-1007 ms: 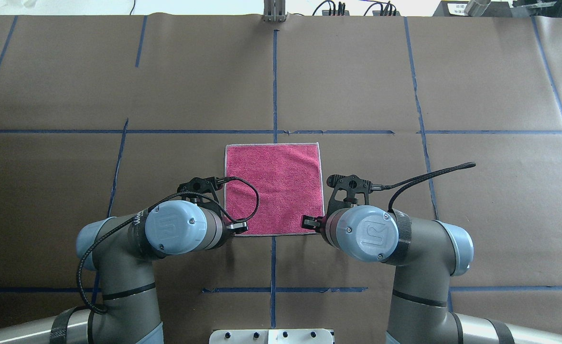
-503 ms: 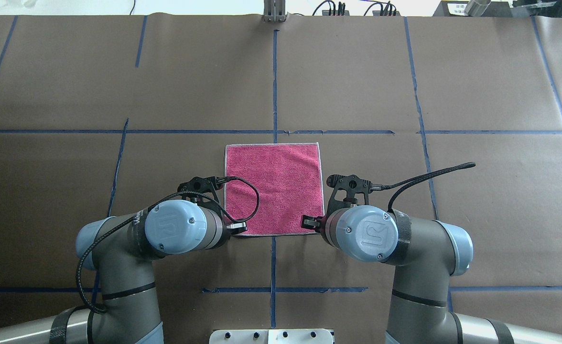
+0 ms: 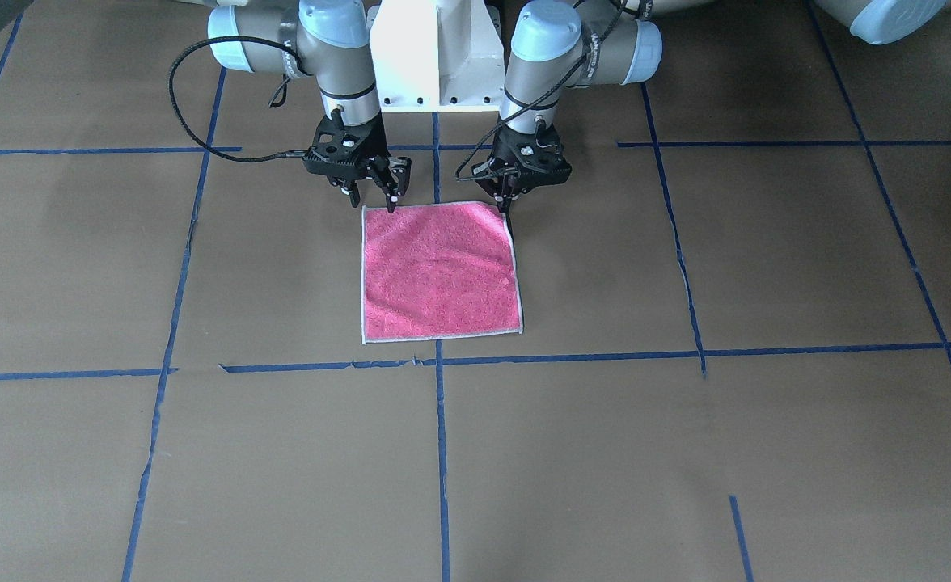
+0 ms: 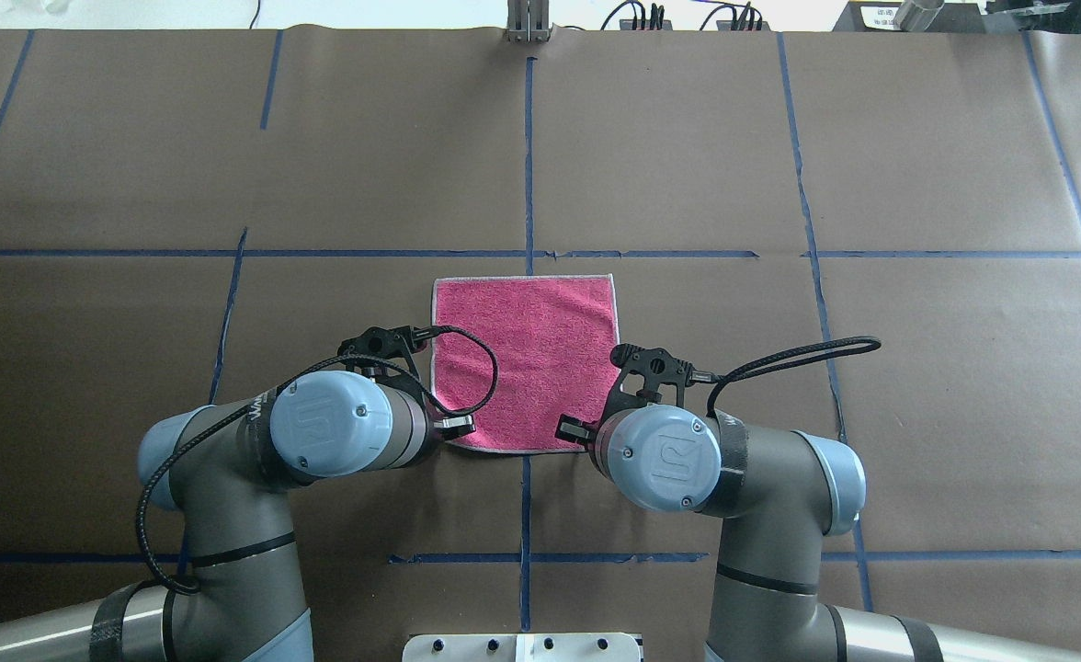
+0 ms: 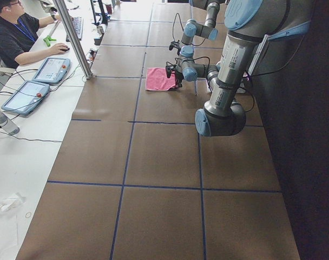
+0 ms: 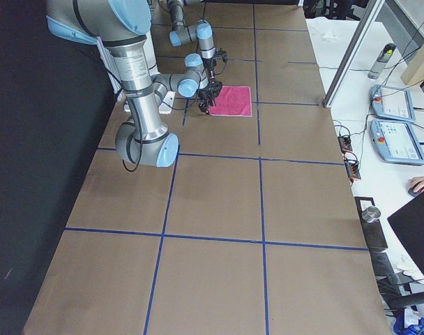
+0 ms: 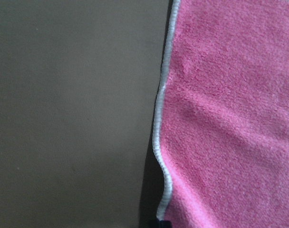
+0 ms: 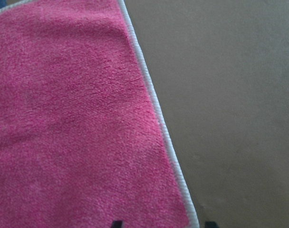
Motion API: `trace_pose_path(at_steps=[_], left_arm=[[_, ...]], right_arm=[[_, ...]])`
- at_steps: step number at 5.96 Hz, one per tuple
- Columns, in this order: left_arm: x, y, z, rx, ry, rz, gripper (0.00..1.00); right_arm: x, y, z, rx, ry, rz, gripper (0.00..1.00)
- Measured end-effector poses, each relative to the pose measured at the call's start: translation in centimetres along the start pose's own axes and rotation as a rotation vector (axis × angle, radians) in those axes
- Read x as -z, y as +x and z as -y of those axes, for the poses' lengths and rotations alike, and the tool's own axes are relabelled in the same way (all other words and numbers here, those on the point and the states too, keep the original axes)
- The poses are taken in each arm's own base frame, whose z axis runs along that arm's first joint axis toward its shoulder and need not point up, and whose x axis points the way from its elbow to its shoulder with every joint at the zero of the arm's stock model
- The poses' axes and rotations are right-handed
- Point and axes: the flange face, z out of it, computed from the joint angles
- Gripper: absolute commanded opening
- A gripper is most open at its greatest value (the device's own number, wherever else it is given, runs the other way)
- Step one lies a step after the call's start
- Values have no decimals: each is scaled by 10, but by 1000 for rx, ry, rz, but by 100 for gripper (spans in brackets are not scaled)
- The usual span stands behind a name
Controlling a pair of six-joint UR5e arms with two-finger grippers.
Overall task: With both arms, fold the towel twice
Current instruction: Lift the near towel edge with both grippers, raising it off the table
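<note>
The towel [image 3: 439,271] lies flat, pink face up, at the table's middle [image 4: 527,359]. It also shows in the two side views [image 5: 159,79] [image 6: 233,100]. My left gripper [image 3: 508,204] [image 4: 453,426] is at the towel's near left corner, its fingers together on the pale border. The left wrist view shows that border [image 7: 159,142] rippled above one dark fingertip [image 7: 158,223]. My right gripper [image 3: 374,198] [image 4: 573,429] is open at the near right corner. In the right wrist view its tips [image 8: 162,223] straddle the towel's edge [image 8: 154,104].
Brown paper with blue tape lines [image 4: 528,165] covers the table. The white pedestal base [image 3: 435,48] stands between the arms. An operator [image 5: 18,38], tablets [image 5: 51,69] and a metal pole [image 5: 75,38] are at the far side bench.
The right arm has moved inward toward the towel's near right corner. The left arm has shifted slightly, and the towel's near left corner is drawn a little inward.
</note>
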Motion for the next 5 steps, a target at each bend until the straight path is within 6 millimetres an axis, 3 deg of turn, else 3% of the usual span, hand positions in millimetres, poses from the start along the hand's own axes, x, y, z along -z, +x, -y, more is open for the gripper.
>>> trace_pose_path(at_steps=[2, 5], left_arm=[[1, 0, 1, 1, 1, -1, 0], [0, -1, 1, 1, 1, 0, 0]], right_arm=[[5, -1, 0, -11, 1, -10, 56], [9, 3, 3, -10, 9, -31, 59]])
